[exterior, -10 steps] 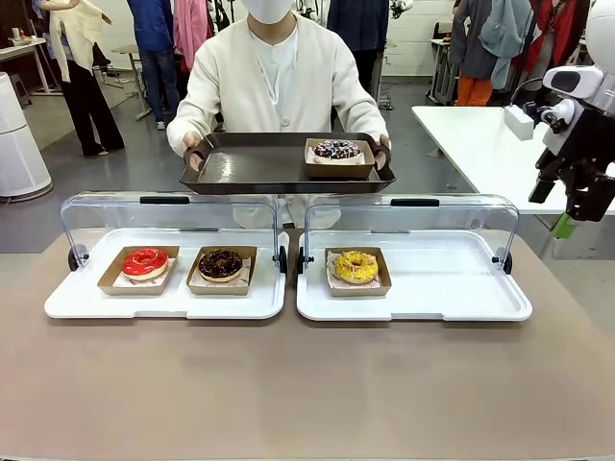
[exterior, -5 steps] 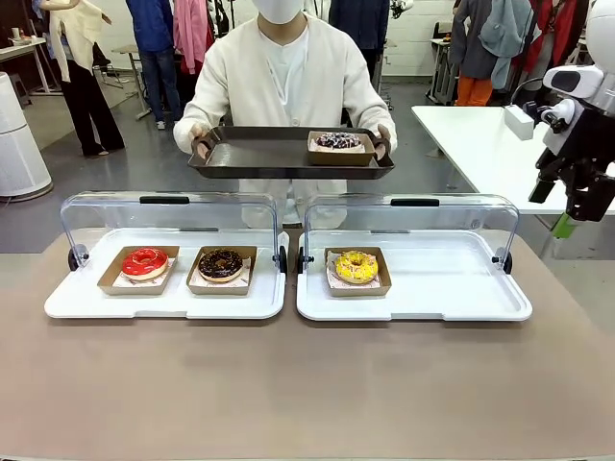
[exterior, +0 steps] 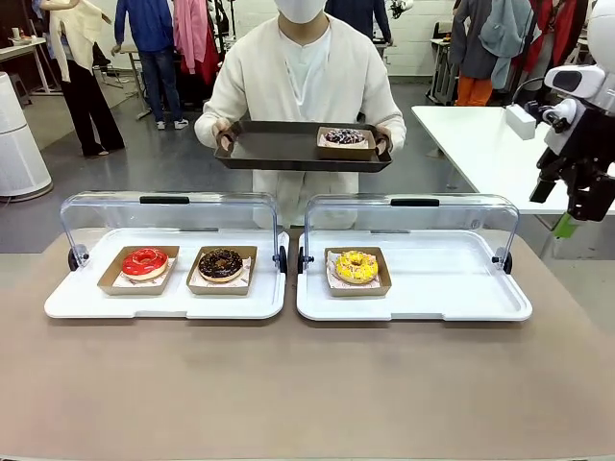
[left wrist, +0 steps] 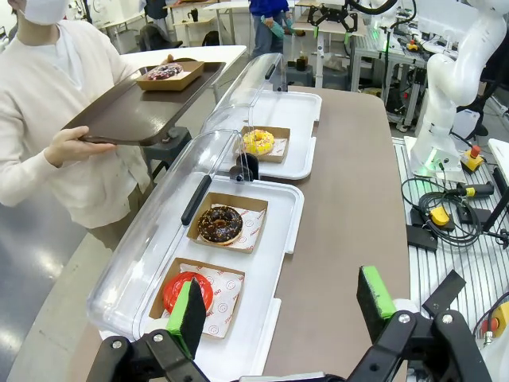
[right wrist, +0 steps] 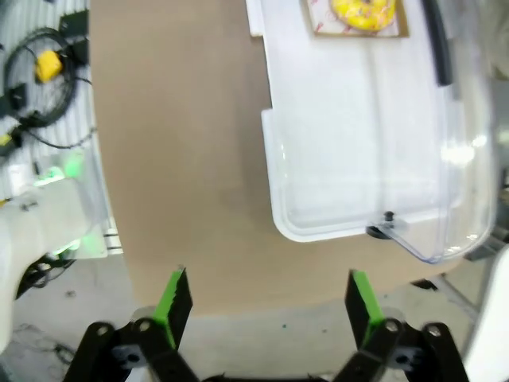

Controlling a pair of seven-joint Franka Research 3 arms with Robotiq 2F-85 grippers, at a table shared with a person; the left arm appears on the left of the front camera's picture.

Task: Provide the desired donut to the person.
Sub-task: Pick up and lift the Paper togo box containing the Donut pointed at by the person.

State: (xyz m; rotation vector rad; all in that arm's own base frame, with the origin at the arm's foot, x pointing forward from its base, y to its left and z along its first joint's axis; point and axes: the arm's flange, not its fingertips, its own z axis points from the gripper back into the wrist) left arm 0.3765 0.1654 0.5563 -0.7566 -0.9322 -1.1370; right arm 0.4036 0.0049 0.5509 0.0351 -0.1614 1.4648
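Donut with sprinkles (exterior: 344,137) on right end of dark tray (exterior: 269,154), held in both hands by person (exterior: 306,77) beyond table (exterior: 307,384) | left fingers (left wrist: 191,314) wide apart, empty | open left case (exterior: 67,305): red donut (exterior: 145,261), chocolate donut (exterior: 221,263) | open right case (exterior: 509,309): yellow donut (exterior: 356,266) at left end | right fingers (right wrist: 175,301) wide apart, empty, above table edge
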